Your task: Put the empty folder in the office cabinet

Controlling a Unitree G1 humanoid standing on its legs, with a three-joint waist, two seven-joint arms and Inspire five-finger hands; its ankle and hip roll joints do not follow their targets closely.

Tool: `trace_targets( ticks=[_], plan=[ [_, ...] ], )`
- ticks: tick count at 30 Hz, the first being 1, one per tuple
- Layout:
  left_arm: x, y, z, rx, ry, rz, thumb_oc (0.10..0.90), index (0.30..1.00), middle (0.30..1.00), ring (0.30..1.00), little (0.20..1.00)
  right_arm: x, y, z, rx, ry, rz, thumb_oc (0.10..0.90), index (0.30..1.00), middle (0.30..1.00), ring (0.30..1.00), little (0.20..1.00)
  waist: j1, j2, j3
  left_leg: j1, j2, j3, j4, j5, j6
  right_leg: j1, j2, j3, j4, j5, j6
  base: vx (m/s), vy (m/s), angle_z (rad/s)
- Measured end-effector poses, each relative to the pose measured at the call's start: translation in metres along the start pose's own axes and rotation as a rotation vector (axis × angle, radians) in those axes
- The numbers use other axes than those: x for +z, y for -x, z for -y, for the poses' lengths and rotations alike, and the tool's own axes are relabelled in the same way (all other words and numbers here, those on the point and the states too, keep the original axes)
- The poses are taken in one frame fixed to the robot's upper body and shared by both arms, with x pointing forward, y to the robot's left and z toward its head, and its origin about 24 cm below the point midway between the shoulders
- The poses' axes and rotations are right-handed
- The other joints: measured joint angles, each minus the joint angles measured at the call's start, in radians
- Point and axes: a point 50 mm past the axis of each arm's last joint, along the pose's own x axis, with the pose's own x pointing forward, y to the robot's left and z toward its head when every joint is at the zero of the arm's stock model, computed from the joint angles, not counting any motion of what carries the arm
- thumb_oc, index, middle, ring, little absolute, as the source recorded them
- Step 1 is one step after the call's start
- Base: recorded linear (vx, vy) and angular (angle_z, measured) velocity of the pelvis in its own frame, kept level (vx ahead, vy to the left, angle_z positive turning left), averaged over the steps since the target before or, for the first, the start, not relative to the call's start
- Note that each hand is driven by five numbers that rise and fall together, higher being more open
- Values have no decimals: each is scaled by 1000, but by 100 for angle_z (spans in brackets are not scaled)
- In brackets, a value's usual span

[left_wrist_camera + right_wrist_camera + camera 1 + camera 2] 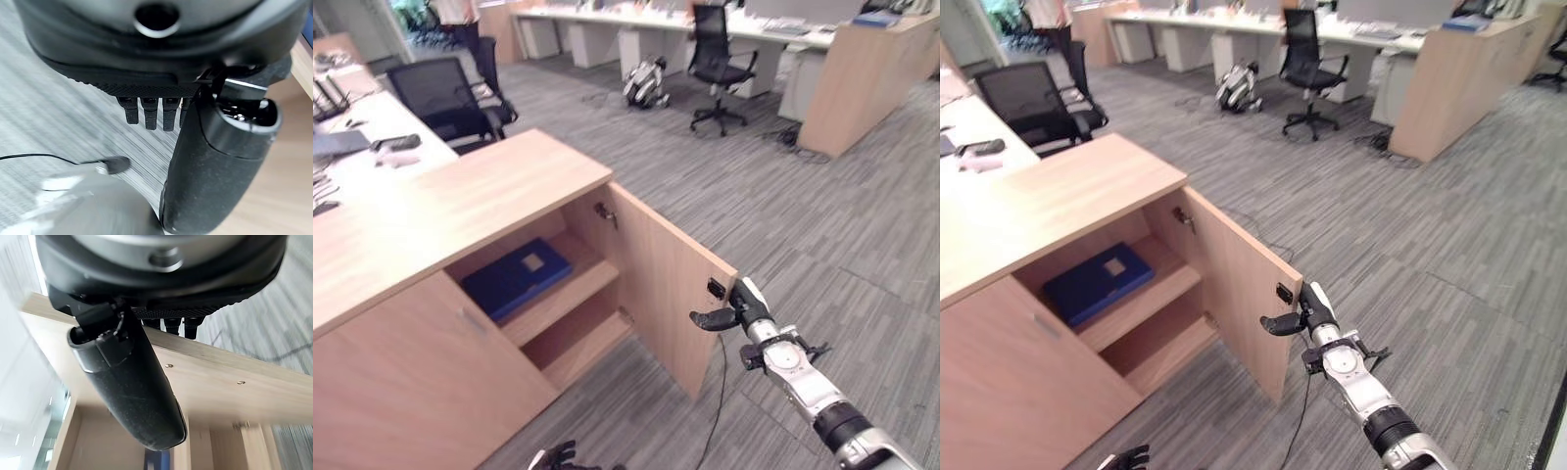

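Folder [517,277] flat on upper cabinet shelf, long axis along the opening. Near to far: left hand [556,456] low, fingers open, empty; right hand [729,311] at open door's [666,284] outer edge, thumb out, fingers behind edge, grip unclear.

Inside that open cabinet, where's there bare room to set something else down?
The lower wooden shelf is bare across its visible width. On the upper wooden shelf, the flat blue folder takes the middle and left; only a narrow strip is free beside the open wooden door, whose outer edge the right robot hand touches.
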Motion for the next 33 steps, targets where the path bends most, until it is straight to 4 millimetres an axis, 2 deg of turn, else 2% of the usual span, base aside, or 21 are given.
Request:
trace_targets(
  ticks=[1, 2, 3, 5, 7, 8, 9, 11, 12, 13, 15, 17, 19, 20, 22, 25, 26, 27, 30, 32, 33],
  plan=[
    [14, -4, 1, -6, -19, 23, 800, 900, 900, 900, 900, 0, 1, 0, 13, 18, 0, 800, 900, 900, 900, 900, -3, -21, 15, -42, -18, 50, 6, 81, -63, -3, -34, -69, -2, 11, -17, -208, 100, 143],
    [25, -7, -3, 2, -28, 44, 800, 900, 900, 900, 900, 10, -4, -7, 52, 41, 22, 800, 900, 900, 900, 900, -11, -50, 39, -74, 27, 337, 74, -6, -1, -14, -68, -127, -8, 16, -36, -167, 88, 131],
    [23, -7, -7, 13, -20, 37, 800, 900, 900, 900, 900, 16, -6, -12, 87, 62, 37, 800, 900, 900, 900, 900, -9, -66, 47, -69, 79, 467, 132, -47, 16, -13, -78, -155, -7, 21, -38, -58, 86, 94],
    [22, -7, -12, 24, -53, 26, 800, 900, 900, 900, 900, 28, -1, -20, 160, 102, 74, 800, 900, 900, 900, 900, -21, -77, 47, -46, 153, 546, 258, -102, -5, 8, -97, -216, -7, 17, -35, 22, 65, 89],
    [13, -5, -15, 18, -115, 3, 800, 900, 900, 900, 900, 40, 2, -36, 291, 113, 131, 800, 900, 900, 900, 900, -50, -77, 32, 4, 172, 504, 262, -116, -18, 36, -109, -273, -7, -4, -8, 32, 207, 152],
    [6, -3, -11, -12, -150, -17, 800, 900, 900, 900, 900, 54, 5, -70, 458, 92, 199, 800, 900, 900, 900, 900, -32, -70, 18, 63, 109, 503, 244, -190, 18, 77, -138, -381, 15, -7, 70, -32, 217, 215],
    [8, -3, -10, -17, -166, -8, 800, 900, 900, 900, 900, 65, 5, -87, 532, 90, 242, 800, 900, 900, 900, 900, -9, -62, 6, 67, 82, 494, 172, -216, 100, 69, -140, -399, 74, -28, 76, -15, 170, 205],
    [16, -4, -15, -4, -166, 29, 800, 900, 900, 900, 900, 84, 1, -115, 628, 86, 302, 800, 900, 900, 900, 900, 59, -103, -11, 48, 53, 447, 154, -203, 116, 39, -197, -396, 170, -46, 83, 10, 199, 131],
    [20, -4, -24, 18, -179, 37, 800, 900, 900, 900, 900, 117, -3, -136, 700, 80, 411, 800, 900, 900, 900, 900, 109, -145, -15, 34, 10, 400, 144, -195, 134, 19, -244, -353, 240, -54, 95, -9, 230, 114],
    [15, -2, -32, 39, -181, 18, 800, 900, 900, 900, 900, 143, -5, -152, 749, 91, 495, 800, 900, 900, 900, 900, 139, -147, -14, 33, -1, 393, 142, -192, 143, -1, -276, -332, 325, -53, 96, -18, 193, 102],
    [9, -1, -43, 64, -205, -24, 800, 900, 900, 900, 900, 179, -4, -172, 766, 72, 619, 800, 900, 900, 900, 900, 135, -146, -3, 25, -7, 387, 165, -194, 153, -54, -366, -342, 530, -43, 85, 21, 75, 84],
    [11, 1, -59, 115, -227, -34, 800, 900, 900, 900, 900, 209, 2, -179, 765, 48, 745, 800, 900, 900, 900, 900, 160, -138, 6, 35, -21, 306, 140, -210, 199, -106, -310, -191, 572, -95, 164, 66, 83, 123],
    [22, -1, -66, 158, -231, -8, 800, 900, 900, 900, 900, 211, 3, -176, 750, 45, 764, 800, 900, 900, 900, 900, 145, -138, 6, 41, -46, 221, 84, -180, 200, -115, -220, -23, 496, -137, 191, 113, 6, 145],
    [22, -1, -66, 160, -239, -7, 800, 900, 900, 900, 900, 209, 2, -175, 751, 53, 756, 800, 900, 900, 900, 900, 150, -138, 6, 45, -64, 201, 60, -169, 204, -128, -205, 0, 459, -137, 190, 186, -47, 145],
    [15, -1, -61, 154, -245, -36, 800, 900, 900, 900, 900, 186, -1, -167, 731, 50, 687, 800, 900, 900, 900, 900, 122, -123, 15, 66, -90, 98, 5, -157, 204, -122, -139, 97, 265, -149, 159, 137, -41, 122],
    [10, 0, -59, 141, -264, -56, 800, 900, 900, 900, 900, 149, -7, -150, 685, 59, 565, 800, 900, 900, 900, 900, 102, -133, 18, 73, -109, 29, -33, -133, 216, -136, -128, 133, 128, -102, 149, 77, 10, 86],
    [7, 0, -57, 134, -275, -68, 800, 900, 900, 900, 900, 124, -8, -138, 632, 25, 482, 800, 900, 900, 900, 900, 69, -135, 19, 70, -115, -10, -42, -123, 216, -129, -126, 161, 101, -77, 148, 72, 14, 106],
    [0, 2, -56, 121, -287, -86, 800, 900, 900, 900, 900, 77, -6, -124, 544, -21, 326, 800, 900, 900, 900, 900, 61, -153, 21, 78, -127, -18, -46, -120, 214, -135, -130, 169, 78, -39, 139, 80, 3, 99],
    [-15, 6, -56, 104, -290, -125, 800, 900, 900, 900, 900, 9, 4, -112, 417, -50, 79, 800, 900, 900, 900, 900, 53, -191, 21, 103, -162, -22, -46, -134, 193, -117, -144, 174, 71, 39, 106, 62, -1, 15],
    [-27, 8, -38, 58, -289, -147, 800, 900, 900, 900, 900, -77, 35, -85, 253, 35, -273, 800, 900, 900, 900, 900, 36, -164, 25, 106, -147, -5, -46, -150, 176, -91, -129, 177, 15, 34, 99, 49, -15, -25],
    [-28, 7, -33, 43, -285, -147, 800, 900, 900, 900, 900, -101, 51, -72, 225, 111, -386, 800, 900, 900, 900, 900, 16, -154, 29, 109, -141, -1, -46, -151, 171, -88, -122, 178, 3, 39, 96, 67, -33, -16]
  ],
)
